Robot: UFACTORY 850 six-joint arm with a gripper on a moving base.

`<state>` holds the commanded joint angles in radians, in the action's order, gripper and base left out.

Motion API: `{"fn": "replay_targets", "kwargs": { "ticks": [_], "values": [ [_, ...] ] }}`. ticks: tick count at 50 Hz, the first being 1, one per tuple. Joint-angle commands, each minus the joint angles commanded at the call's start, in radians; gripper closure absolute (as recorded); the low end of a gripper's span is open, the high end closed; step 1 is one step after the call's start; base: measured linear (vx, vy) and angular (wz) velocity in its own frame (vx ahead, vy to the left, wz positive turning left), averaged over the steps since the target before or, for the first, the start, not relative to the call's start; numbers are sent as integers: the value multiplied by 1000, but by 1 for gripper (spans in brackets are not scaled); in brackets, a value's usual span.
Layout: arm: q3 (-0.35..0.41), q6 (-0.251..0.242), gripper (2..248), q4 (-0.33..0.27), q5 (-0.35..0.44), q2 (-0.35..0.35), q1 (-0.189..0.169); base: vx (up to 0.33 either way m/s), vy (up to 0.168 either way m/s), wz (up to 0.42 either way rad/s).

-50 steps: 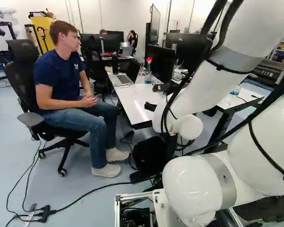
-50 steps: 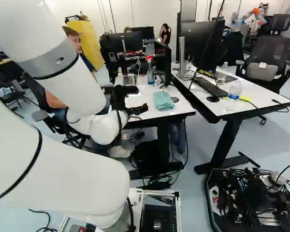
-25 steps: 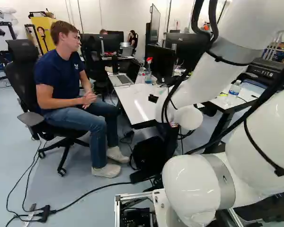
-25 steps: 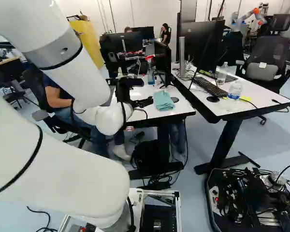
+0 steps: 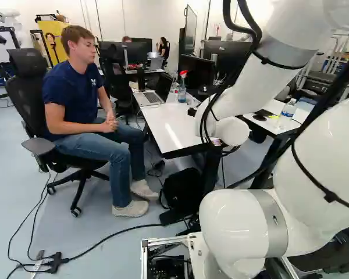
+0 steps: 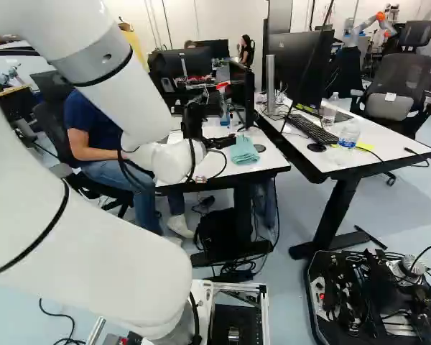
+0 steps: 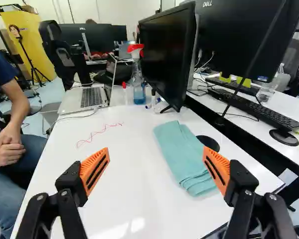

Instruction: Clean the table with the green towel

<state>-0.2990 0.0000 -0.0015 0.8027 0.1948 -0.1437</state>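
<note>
My gripper (image 6: 226, 141) hangs over the white table, close beside the towel in the right base view. In the wrist view the gripper (image 7: 156, 162) stands wide open, orange pads apart, with nothing held. The green towel (image 7: 182, 155) lies folded flat on the table (image 7: 127, 164), ahead of the gripper and nearer one finger, close to the monitor's foot. A red scribbled line (image 7: 98, 133) marks the tabletop farther ahead, on the laptop's side.
Beyond the scribble stand a laptop (image 7: 91, 95), a spray bottle (image 7: 138, 82) and markers. A monitor (image 7: 165, 52) rises behind the towel. A second desk (image 6: 373, 152) holds a keyboard and bottles. A person (image 5: 75, 99) sits beside the table. Another robot (image 6: 366, 25) stands far back.
The arm has swung, carrying the open gripper rightward in the right base view, up beside the towel. The towel has stayed in place, and the base has not moved.
</note>
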Motion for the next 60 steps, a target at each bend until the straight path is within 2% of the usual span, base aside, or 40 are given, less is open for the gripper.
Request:
{"fn": "replay_targets", "kwargs": {
  "ticks": [23,60],
  "values": [
    [-117,0,3,-46,-157,-66,-48,0,0,0],
    [-306,0,3,-176,-391,-168,-114,0,0,0]
  ]
}}
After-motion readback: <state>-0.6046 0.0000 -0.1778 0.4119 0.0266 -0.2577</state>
